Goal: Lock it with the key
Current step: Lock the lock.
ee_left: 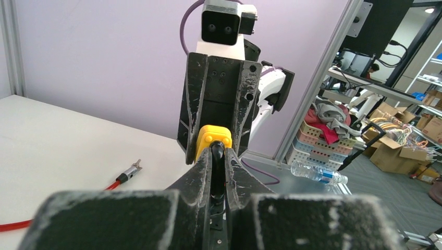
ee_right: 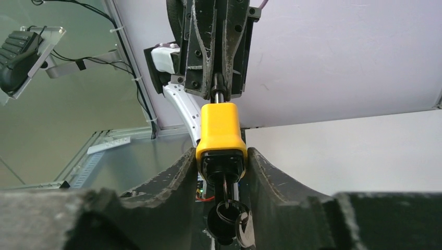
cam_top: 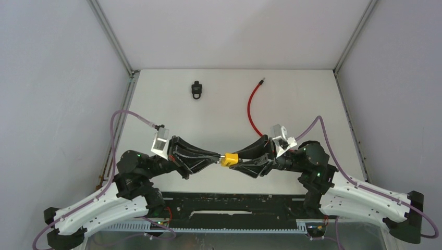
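Padlock (cam_top: 229, 159), likely light, rigid and slick-cased, hangs over the near worktop (cam_top: 219, 112), left hand (cam_top: 218, 157) pinched on its shackle (ee_left: 217, 156), right hand (cam_top: 238, 160) closing around its body; the key (ee_right: 229, 221) in its base looks best to grip.

Pale lilac walls (cam_top: 229, 31), white table (cam_top: 219, 114) (metal-framed)

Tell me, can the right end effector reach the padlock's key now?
Likely yes: the key protrudes from the padlock inside the right end effector, unobstructed; the left end effector grips the far end.
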`<state>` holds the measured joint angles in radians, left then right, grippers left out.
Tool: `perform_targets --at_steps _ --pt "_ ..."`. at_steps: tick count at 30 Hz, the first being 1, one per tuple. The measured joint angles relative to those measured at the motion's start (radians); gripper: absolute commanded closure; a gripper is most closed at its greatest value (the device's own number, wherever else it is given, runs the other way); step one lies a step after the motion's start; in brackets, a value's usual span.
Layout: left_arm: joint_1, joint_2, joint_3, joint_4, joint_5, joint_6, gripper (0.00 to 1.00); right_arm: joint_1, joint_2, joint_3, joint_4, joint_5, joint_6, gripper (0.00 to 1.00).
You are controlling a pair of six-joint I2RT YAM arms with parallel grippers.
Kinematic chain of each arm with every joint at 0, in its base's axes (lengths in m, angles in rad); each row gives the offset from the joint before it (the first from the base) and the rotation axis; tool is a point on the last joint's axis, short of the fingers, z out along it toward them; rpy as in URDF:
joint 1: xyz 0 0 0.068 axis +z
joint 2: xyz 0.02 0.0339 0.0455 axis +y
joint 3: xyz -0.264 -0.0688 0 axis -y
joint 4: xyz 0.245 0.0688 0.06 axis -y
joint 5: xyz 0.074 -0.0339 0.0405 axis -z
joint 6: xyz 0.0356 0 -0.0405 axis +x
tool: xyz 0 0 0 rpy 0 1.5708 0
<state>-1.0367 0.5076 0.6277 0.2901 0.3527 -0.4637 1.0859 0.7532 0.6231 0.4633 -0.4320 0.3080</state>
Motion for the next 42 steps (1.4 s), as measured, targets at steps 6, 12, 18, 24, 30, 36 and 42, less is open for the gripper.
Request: perform_targets --at_steps 6,12,18,24,30,36,42 --pt "0.0 0.0 0.0 0.008 -0.006 -0.006 0.91 0.003 0.002 0.0 0.01 0.0 0.011 0.95" --pt "0.0 -0.003 0.0 0.023 -0.014 -0.011 0.3 0.003 -0.007 -0.002 -0.011 0.031 0.015 1.0" --pt "0.0 -0.029 0.008 -0.023 -0.017 0.001 0.07 -0.028 -0.033 0.042 -0.216 0.068 0.014 1.0" --pt "0.0 -0.03 0.067 -0.141 -0.009 0.039 0.09 -0.103 -0.005 0.207 -0.455 0.012 0.011 1.0" --pt "0.0 -0.029 0.098 -0.226 -0.008 0.075 0.16 -0.115 0.016 0.315 -0.609 -0.081 -0.012 1.0" --pt "0.0 -0.004 0.098 -0.257 -0.009 0.082 0.3 -0.115 0.025 0.344 -0.671 -0.141 -0.02 1.0" --pt "0.0 0.033 0.098 -0.256 0.018 0.078 0.48 -0.115 0.025 0.345 -0.673 -0.143 -0.019 1.0"
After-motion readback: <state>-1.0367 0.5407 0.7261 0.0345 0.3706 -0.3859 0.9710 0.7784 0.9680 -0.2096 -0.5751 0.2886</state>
